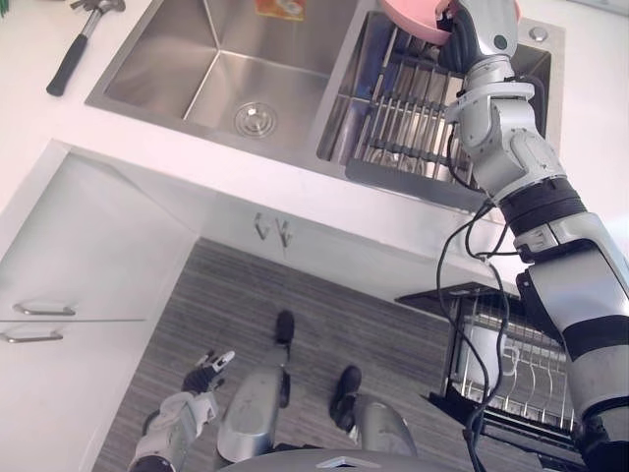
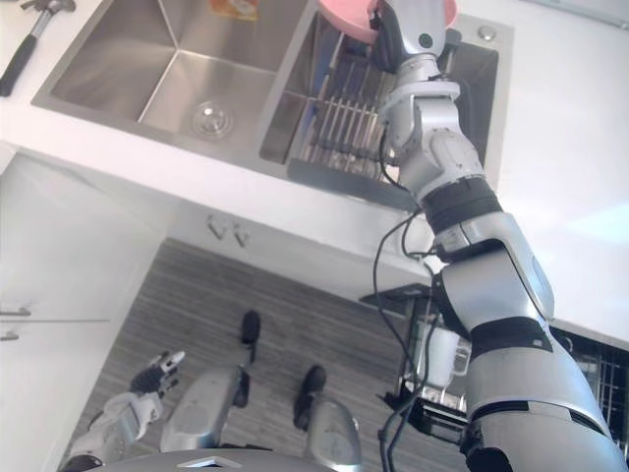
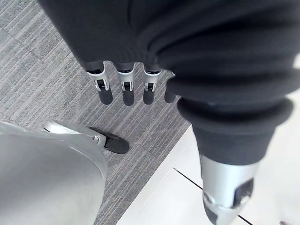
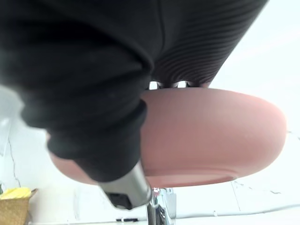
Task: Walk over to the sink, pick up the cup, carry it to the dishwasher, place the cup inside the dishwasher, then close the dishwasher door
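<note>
Right hand (image 1: 464,41) is pinching the pink dish (image 1: 415,20) above the sink (image 1: 167,69); left hand (image 1: 201,378) is hanging spread. Carrying, loading the dishwasher (image 1: 521,366) and closing it are remaining.

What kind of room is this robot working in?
Most likely a kitchen: a steel double sink set in a white counter, white cabinets with handles, and an open dishwasher with wire racks.
</note>
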You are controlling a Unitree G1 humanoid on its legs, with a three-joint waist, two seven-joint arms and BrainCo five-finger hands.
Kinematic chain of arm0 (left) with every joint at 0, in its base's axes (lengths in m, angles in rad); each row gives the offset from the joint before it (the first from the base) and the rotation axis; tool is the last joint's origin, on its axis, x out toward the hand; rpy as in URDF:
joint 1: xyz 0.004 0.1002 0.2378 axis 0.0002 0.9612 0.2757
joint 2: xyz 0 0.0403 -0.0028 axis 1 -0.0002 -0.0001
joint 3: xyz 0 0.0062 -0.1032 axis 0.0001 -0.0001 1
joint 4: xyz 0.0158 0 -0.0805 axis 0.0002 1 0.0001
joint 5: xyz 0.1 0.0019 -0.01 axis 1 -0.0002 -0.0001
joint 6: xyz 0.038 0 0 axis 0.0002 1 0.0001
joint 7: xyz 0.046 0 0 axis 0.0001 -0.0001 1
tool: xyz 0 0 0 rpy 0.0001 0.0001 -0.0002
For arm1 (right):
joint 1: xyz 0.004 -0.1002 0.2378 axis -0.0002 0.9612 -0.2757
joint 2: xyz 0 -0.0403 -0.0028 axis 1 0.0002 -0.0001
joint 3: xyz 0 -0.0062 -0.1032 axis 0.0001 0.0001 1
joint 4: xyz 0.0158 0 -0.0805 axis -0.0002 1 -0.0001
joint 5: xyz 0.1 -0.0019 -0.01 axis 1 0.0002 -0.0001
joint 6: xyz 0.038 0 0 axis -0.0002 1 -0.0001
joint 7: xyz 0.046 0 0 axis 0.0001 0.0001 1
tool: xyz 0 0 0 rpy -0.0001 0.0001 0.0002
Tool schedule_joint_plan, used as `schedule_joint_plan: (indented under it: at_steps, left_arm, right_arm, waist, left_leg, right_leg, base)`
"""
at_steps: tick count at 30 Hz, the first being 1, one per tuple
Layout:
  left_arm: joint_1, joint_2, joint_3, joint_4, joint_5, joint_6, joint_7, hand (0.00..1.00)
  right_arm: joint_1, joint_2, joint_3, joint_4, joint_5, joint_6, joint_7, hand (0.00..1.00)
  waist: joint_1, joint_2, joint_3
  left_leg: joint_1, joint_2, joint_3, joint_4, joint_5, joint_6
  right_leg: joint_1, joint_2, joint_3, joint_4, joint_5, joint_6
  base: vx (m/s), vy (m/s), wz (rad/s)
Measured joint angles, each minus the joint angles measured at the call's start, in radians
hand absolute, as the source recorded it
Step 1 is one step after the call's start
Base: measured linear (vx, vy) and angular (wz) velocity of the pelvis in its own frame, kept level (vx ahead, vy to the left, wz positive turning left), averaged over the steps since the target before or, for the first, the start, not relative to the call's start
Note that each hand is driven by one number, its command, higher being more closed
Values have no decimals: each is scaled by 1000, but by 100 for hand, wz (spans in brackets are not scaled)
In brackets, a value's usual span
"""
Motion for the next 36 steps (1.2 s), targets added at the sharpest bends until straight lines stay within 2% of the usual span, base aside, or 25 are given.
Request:
schedule_joint_plan:
  at_steps: [7, 11, 13, 20, 29, 32, 33, 34, 35, 36]
  left_arm:
    - [6, -3, 1, 11, 21, -3, 4, 0]
    - [45, -6, 20, 15, 40, -3, 4, 0]
    - [61, -5, 31, 33, 48, -3, 5, 0]
    - [85, -7, 52, 73, 76, -7, 4, 0]
    - [105, -6, 80, 160, 119, -29, 1, 0]
    - [115, 2, 102, 168, 157, -29, -6, 0]
    - [115, 3, 116, 169, 166, -29, -7, 0]
    - [116, 0, 135, 168, 175, -29, -7, 0]
    - [117, -1, 142, 168, 174, -28, -5, 0]
    - [118, -5, 156, 167, 174, -25, -4, 0]
  right_arm:
    - [136, 1, -119, -166, 33, 0, -16, 100]
    - [244, 2, -214, -281, 68, 13, -19, 100]
    - [314, 2, -275, -351, 101, 19, -24, 100]
    - [531, 8, -419, -528, 147, 38, -26, 100]
    - [801, 115, -596, -708, 196, 61, -13, 100]
    - [891, 149, -623, -752, 196, 63, -3, 100]
    - [908, 165, -625, -752, 196, 63, -4, 100]
    - [916, 183, -625, -752, 200, 62, -5, 100]
    - [915, 196, -625, -752, 206, 60, -5, 100]
    - [915, 215, -621, -754, 214, 56, -7, 100]
  waist:
    - [-23, -12, -6]
    - [-48, -39, -23]
    - [-52, -59, -46]
    - [-92, -74, -105]
    - [-153, -106, -151]
    - [-168, -132, -162]
    - [-173, -141, -163]
    - [-165, -150, -163]
    - [-159, -153, -164]
    - [-144, -155, -163]
  left_leg:
    - [19, 6, 22, 0, -6, 0]
    - [48, 5, 37, 0, -15, 5]
    - [61, 8, 57, 0, -22, 4]
    - [105, 12, 113, -1, -45, 8]
    - [170, 31, 221, -1, -72, 6]
    - [169, 42, 270, -1, -83, -3]
    - [170, 46, 292, 0, -86, -4]
    - [176, 53, 327, 1, -87, -4]
    - [180, 59, 351, 6, -88, -3]
    - [192, 76, 393, 6, -91, 2]
  right_leg:
    - [9, 2, 21, -9, 3, 0]
    - [42, 3, 34, -36, 10, 3]
    - [48, 6, 57, -48, 15, 4]
    - [82, 10, 112, -94, 39, 10]
    - [106, 28, 230, -146, 80, 13]
    - [79, 36, 283, -149, 96, 15]
    - [70, 35, 290, -153, 93, 9]
    - [61, 14, 238, -154, 93, -6]
    - [57, -2, 188, -151, 96, -37]
    - [55, -24, 91, -149, 107, -122]
  base:
    - [-6, -1, -9]
    - [34, 2, -13]
    - [40, -3, -26]
    - [20, 11, -25]
    - [-2, 10, -41]
    - [-33, 14, -53]
    - [-38, 39, -64]
    - [-22, 66, -77]
    - [16, 87, -103]
    - [35, 78, -113]
